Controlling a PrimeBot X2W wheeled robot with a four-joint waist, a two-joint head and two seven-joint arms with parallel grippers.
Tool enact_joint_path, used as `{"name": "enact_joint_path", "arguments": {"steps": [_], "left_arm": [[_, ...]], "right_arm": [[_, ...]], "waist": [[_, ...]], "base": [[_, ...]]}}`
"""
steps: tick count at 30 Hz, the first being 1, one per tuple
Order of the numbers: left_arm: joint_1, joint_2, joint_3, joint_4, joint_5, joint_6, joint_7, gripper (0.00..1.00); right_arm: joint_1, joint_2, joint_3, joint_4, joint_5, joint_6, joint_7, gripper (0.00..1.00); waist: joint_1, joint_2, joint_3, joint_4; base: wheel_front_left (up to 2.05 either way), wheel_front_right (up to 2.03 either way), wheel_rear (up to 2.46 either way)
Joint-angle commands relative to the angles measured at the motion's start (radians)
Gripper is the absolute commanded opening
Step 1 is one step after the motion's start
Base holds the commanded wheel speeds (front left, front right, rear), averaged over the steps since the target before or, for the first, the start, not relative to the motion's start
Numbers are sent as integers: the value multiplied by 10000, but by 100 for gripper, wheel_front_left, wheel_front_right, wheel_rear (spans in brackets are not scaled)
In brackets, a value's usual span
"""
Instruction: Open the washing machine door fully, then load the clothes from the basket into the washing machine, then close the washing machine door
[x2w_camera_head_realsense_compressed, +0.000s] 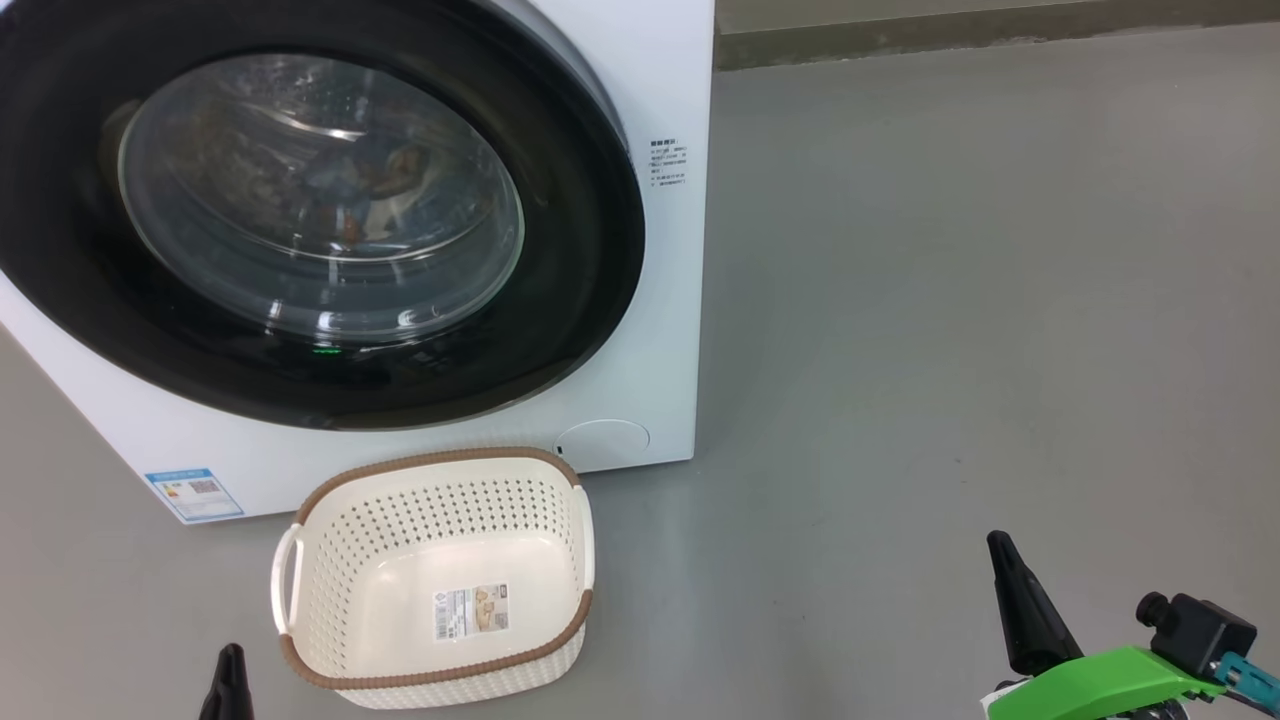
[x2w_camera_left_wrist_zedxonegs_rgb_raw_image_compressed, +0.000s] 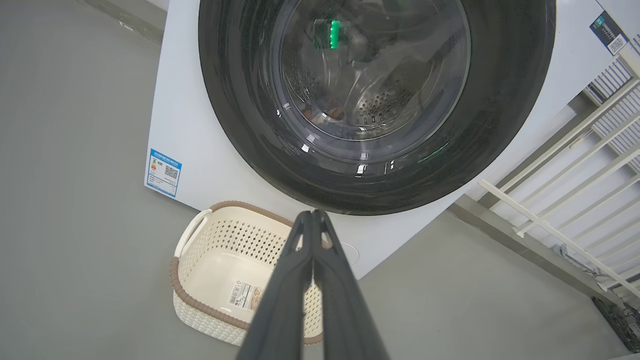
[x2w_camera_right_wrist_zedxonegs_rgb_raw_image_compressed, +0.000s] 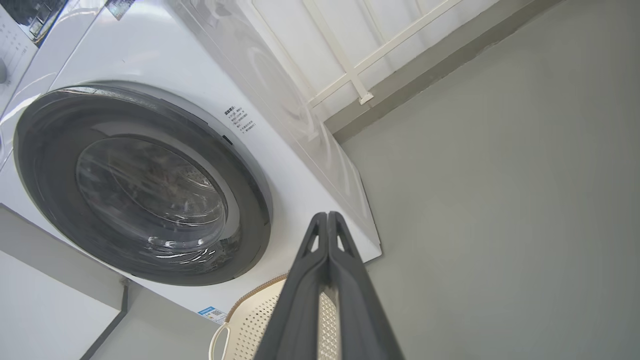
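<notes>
- left end effector (x2w_camera_left_wrist_zedxonegs_rgb_raw_image_compressed: 313, 214) sits closest to the lens in the left wrist view. its two dark fingers (x2w_camera_left_wrist_zedxonegs_rgb_raw_image_compressed: 287, 305) are pressed together along their length with nothing between them. its tip also pokes up at the lower left of the head view.
- right end effector (x2w_camera_right_wrist_zedxonegs_rgb_raw_image_compressed: 327, 216) has its fingers together too and holds nothing. in the head view it stands at the lower right by a green mount (x2w_camera_head_realsense_compressed: 1100, 682), over the grey floor (x2w_camera_head_realsense_compressed: 950, 300), well apart from the basket.
- basket (x2w_camera_head_realsense_compressed: 440, 462) is upright on the floor, just in front of the washing machine (x2w_camera_head_realsense_compressed: 660, 90) and below the door. it has a brown rim, and a label sticker (x2w_camera_head_realsense_compressed: 472, 612) lies on its inner floor.
- washing machine door (x2w_camera_head_realsense_compressed: 590, 260) is shut, flat against the machine's front, with a glossy black rim and a bulging glass centre.
- clothes (x2w_camera_head_realsense_compressed: 350, 195) show as blue and orange-brown patches behind the glass, inside the drum (x2w_camera_left_wrist_zedxonegs_rgb_raw_image_compressed: 385, 100). reflections blur them and no detail can be made out.
- blue energy sticker (x2w_camera_head_realsense_compressed: 195, 493) is at the lower left of the front. round cap (x2w_camera_head_realsense_compressed: 603, 440) is at the lower right, just behind the basket's far rim.
- white railing (x2w_camera_left_wrist_zedxonegs_rgb_raw_image_compressed: 575, 200) stands beside the machine in the left wrist view.
</notes>
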Motion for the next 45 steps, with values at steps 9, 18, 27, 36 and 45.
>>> {"name": "enact_joint_path", "arguments": {"steps": [9,18,27,36,45], "left_arm": [[-637,192,127,-75,-1254,-113,297,0],[-831,210,142,38,-2329,-134,557,0],[-1046,230,159,163,-3523,-158,845,0],[-1239,248,173,275,-4594,-180,1104,0],[-1411,263,187,374,-5546,-199,1334,0]], "right_arm": [[-486,-115,-57,-185,1233,-11,276,0],[-528,-122,-139,-156,2283,-13,535,0],[-576,-126,-234,-123,3446,-15,826,0],[-619,-127,-324,-93,4486,-17,1091,0],[-658,-127,-406,-67,5408,-19,1328,0]], "waist": [[-1,0,13,28],[-1,0,26,55],[-1,0,40,85],[-1,0,53,112],[-1,0,64,136]], "base": [[0,0,0],[0,0,0],[0,0,0],[0,0,0],[0,0,0]]}}
